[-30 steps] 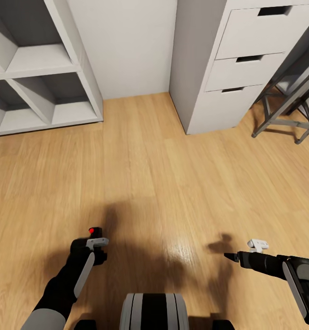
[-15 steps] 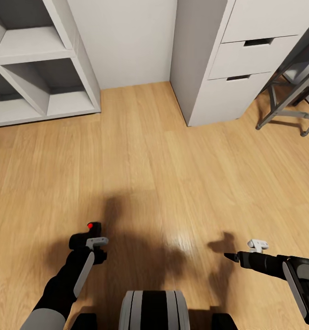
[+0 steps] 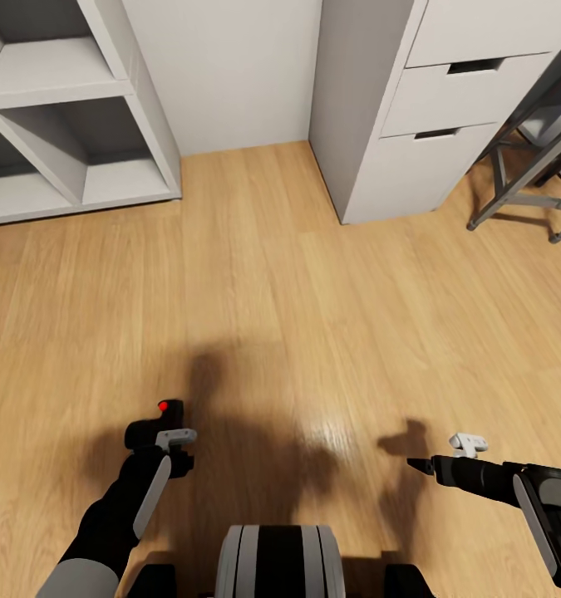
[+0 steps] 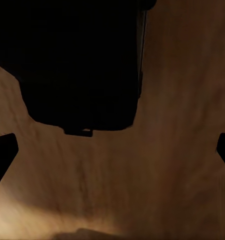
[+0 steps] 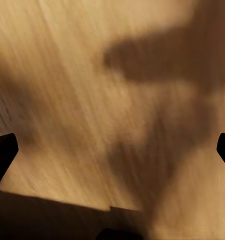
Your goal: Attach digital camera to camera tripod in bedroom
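The left gripper (image 3: 165,429) is low over the wood floor (image 3: 272,291) — fingers spread wide, holding nothing. The right gripper (image 3: 430,463) has its fingers spread wide — holding nothing. The shelf unit (image 3: 64,108) has bare compartments; the drawer unit (image 3: 413,124) has shut drawers.

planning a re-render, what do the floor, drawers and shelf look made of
Floor: light wood planks, likely varnished; grain lines and a glossy glare patch show. Drawers: smooth matte white, looks like painted board, with cut-out slots as handles. Shelf: matte pale grey panels, probably painted board or laminate; no grain visible.
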Controlling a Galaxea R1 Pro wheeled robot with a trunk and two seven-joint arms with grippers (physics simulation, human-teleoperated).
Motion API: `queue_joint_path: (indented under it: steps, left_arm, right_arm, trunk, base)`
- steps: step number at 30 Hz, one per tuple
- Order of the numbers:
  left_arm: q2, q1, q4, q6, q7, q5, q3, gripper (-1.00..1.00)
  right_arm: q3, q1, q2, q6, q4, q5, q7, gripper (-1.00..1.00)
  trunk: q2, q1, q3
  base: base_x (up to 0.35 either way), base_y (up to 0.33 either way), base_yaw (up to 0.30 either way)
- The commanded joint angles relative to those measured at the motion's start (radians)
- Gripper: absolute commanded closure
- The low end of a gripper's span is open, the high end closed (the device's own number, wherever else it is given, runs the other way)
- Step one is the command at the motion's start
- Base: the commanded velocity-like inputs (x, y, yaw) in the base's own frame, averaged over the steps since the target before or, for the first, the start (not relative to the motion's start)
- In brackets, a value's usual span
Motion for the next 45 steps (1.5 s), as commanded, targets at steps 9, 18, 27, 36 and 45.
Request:
queue_joint_path:
  steps: [9,18,27,36,45]
  left_arm:
    - [0.0,0.0,-0.001,0.003,0.01,0.008,0.0,-1.0]
    - [0.002,0.0,-0.002,0.003,0.01,0.009,0.0,-1.0]
    - [0.003,0.0,0.004,-0.008,0.01,0.007,0.0,-1.0]
    - [0.004,0.0,0.084,-0.288,0.01,0.007,0.0,-1.0]
    - [0.004,0.0,0.108,-0.341,0.011,0.004,0.0,-1.0]
  right_arm:
    - [-0.001,-0.001,0.001,0.006,-0.001,0.0,0.004,-1.0]
    - [-0.001,-0.001,0.001,0.006,-0.001,0.0,0.004,-1.0]
    - [-0.001,-0.001,0.001,0.006,-0.001,0.0,0.004,-1.0]
    - [-0.001,-0.001,0.001,0.006,-0.001,0.0,0.004,-1.0]
    - [-0.001,-0.001,0.001,0.006,0.0,0.0,0.004,-1.0]
  trunk:
    - [-0.001,0.002,-0.02]
    - [-0.001,0.002,-0.02]
    - [-0.001,0.002,-0.02]
    - [-0.001,0.002,-0.02]
    - [-0.001,0.002,-0.02]
  base:
    - [0.0,0.0,0.0]
    - [0.0,0.0,0.0]
    - [0.0,0.0,0.0]
    - [0.0,0.0,0.0]
    - [0.0,0.0,0.0]
